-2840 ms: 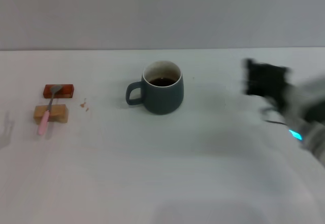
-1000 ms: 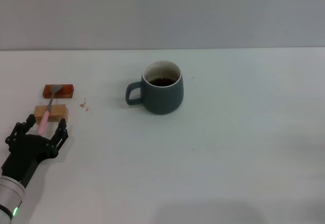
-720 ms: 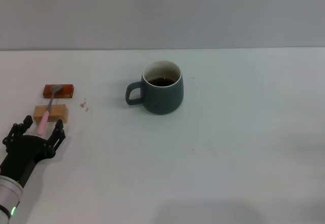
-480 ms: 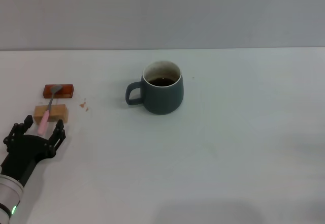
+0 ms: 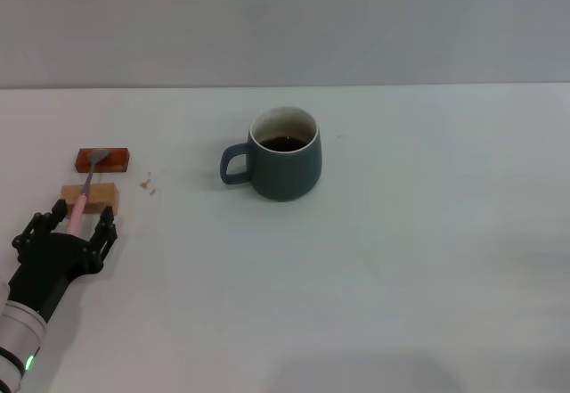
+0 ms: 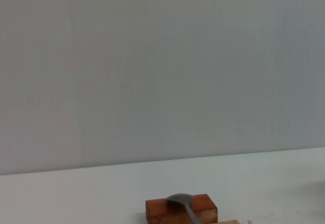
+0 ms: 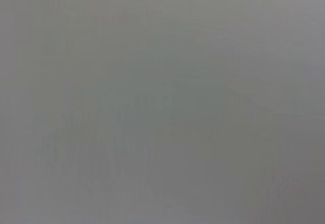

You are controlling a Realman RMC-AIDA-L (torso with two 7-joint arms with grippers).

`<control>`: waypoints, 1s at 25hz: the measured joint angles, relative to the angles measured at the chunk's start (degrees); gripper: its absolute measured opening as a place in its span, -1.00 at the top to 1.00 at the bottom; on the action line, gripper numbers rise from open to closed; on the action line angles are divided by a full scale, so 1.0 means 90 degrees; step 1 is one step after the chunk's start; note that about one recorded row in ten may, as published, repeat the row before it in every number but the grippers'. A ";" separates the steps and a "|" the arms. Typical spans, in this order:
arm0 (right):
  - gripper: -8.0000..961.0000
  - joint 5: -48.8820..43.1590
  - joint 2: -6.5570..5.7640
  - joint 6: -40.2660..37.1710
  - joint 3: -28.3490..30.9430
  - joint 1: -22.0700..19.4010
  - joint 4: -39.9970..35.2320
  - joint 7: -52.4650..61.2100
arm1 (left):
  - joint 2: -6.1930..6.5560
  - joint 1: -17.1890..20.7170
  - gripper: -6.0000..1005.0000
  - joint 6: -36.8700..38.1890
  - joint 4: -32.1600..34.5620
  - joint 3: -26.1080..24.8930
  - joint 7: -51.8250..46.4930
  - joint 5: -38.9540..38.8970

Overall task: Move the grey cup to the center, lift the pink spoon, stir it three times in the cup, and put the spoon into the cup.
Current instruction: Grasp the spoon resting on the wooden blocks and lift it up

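The left pincer (image 5: 73,224) is hovering open-fingered around the pink spoon's (image 5: 81,200) handle end at nine o'clock. The spoon is lying across two blocks (image 5: 90,197); the grey cup (image 5: 283,154) is sitting mid-surface.

No readable text, labels, brands, numbers or signs on anything in view

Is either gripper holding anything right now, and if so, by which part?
Nothing is held. The left gripper is open, its fingers on either side of the pink spoon's handle end, not closed on it. The spoon lies across two blocks. The right gripper is out of view.
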 joint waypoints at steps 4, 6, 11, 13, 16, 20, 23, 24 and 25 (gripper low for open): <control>0.99 0.0000 0.0000 0.0000 0.0000 -0.0021 0.0000 0.0000 | 0.0000 0.0005 -0.26 -0.0001 -0.0004 0.0000 0.0000 0.0000; 0.99 0.0000 -0.0001 0.0000 0.0000 -0.0030 0.0000 0.0000 | 0.0000 0.0007 -0.26 -0.0006 -0.0004 -0.0001 0.0000 0.0000; 0.99 -0.0006 -0.0001 0.0000 0.0000 -0.0035 0.0000 0.0000 | -0.0008 0.0009 -0.15 -0.0036 -0.0002 -0.0077 0.0000 -0.0005; 0.99 -0.0009 -0.0001 0.0000 0.0000 -0.0040 0.0000 0.0000 | -0.0011 0.0010 -0.10 -0.0049 -0.0015 -0.0085 0.0000 -0.0007; 0.99 -0.0010 -0.0001 0.0000 0.0000 -0.0045 0.0000 0.0000 | -0.0006 0.0019 -0.01 -0.0060 -0.0039 -0.0091 0.0000 -0.0010; 0.99 -0.0019 0.0000 0.0000 0.0000 -0.0045 0.0000 0.0000 | -0.0004 0.0008 0.09 -0.0090 -0.0016 -0.0096 0.0000 -0.0011; 0.99 -0.0020 0.0000 0.0000 0.0000 -0.0044 0.0000 0.0000 | -0.0001 0.0006 0.17 -0.0090 -0.0017 -0.0111 0.0000 -0.0011; 0.99 -0.0020 0.0000 0.0000 0.0000 -0.0044 0.0000 0.0000 | -0.0001 0.0006 0.17 -0.0090 -0.0017 -0.0111 0.0000 -0.0011; 0.99 -0.0022 0.0000 0.0000 0.0000 -0.0044 0.0000 -0.0001 | 0.0000 0.0007 0.18 -0.0091 -0.0012 -0.0119 0.0000 -0.0011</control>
